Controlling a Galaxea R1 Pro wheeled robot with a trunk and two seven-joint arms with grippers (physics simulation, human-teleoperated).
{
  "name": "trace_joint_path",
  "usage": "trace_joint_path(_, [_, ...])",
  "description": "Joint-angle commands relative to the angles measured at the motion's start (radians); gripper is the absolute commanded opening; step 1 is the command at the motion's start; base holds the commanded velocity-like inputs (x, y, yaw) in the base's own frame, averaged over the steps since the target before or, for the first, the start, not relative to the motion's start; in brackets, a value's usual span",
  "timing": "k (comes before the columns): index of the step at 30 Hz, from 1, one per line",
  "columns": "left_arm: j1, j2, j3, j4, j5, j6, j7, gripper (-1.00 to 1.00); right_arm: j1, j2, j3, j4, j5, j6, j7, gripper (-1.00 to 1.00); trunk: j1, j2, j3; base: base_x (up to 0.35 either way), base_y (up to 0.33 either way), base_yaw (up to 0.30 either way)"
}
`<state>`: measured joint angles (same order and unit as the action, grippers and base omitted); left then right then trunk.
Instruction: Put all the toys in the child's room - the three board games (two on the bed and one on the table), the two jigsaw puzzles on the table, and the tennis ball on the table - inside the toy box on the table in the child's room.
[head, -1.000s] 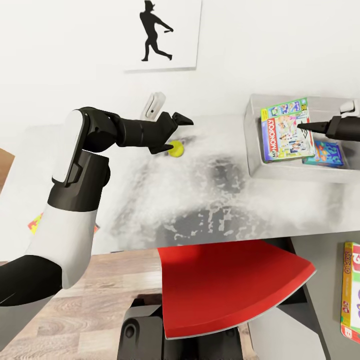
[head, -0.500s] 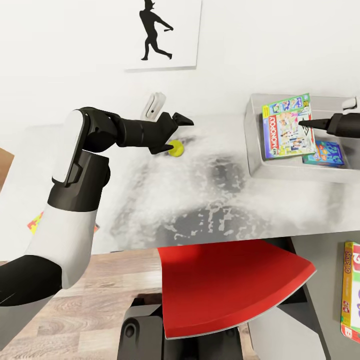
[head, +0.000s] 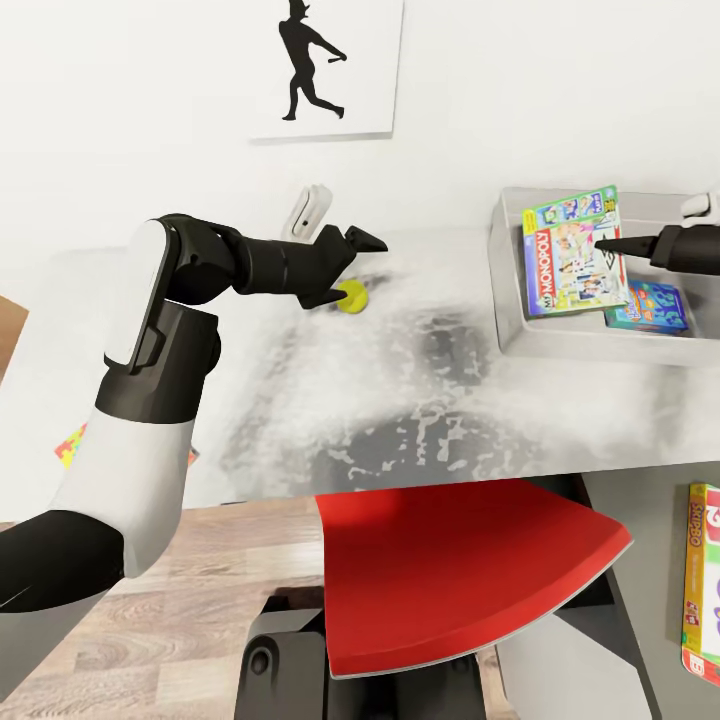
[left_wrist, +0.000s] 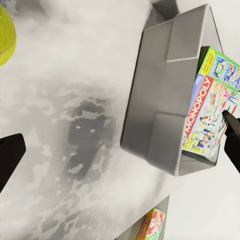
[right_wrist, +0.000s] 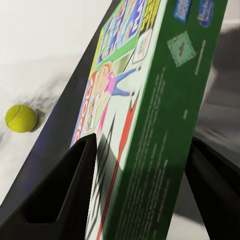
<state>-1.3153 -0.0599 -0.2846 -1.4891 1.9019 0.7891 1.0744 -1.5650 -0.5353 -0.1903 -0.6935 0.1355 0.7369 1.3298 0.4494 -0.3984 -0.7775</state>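
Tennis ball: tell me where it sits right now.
In the head view the tennis ball rests on the table near the back wall, left of the toy box, just beside the left tool.

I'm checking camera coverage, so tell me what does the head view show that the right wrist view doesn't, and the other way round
Head view alone: the left gripper open beside the tennis ball, the smaller blue box lying in the toy box, the Skip-Bo box on the dark-grey section, a red chair, and a wall poster.

Right wrist view alone: the dark green side panel of the Monopoly box, close up between the two fingers.

Both: the Monopoly box, the tennis ball and the table.
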Motion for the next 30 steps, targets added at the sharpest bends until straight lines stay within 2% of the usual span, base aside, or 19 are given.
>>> trace_joint_path(1, [-0.001,-0.001,0.001,0.0,0.008,0.003,0.012,1.0,-0.001,0.003,-0.004,-0.001,0.01,0.008,0.008,-1.0,0.001,-0.002,-0.001,0.0,0.0,0.0])
trace_joint_path(10, [-0.019,-0.001,0.002,-0.02,0.014,0.003,0.023,1.0,-0.001,0.016,-0.005,-0.002,0.009,0.007,-0.019,-1.0,0.001,-0.002,-0.005,0.0,0.0,0.0])
trace_joint_path(20, [-0.083,-0.002,0.004,-0.048,0.097,0.001,0.041,1.0,-0.001,0.019,-0.006,-0.008,0.007,0.007,-0.031,-1.0,0.001,-0.002,-0.019,0.0,0.0,0.0])
trace_joint_path(30, [-0.105,-0.004,0.006,-0.069,0.125,-0.005,0.052,1.0,-0.001,0.021,-0.005,-0.01,0.007,0.007,-0.033,-1.0,0.001,-0.002,-0.034,0.0,0.0,0.0])
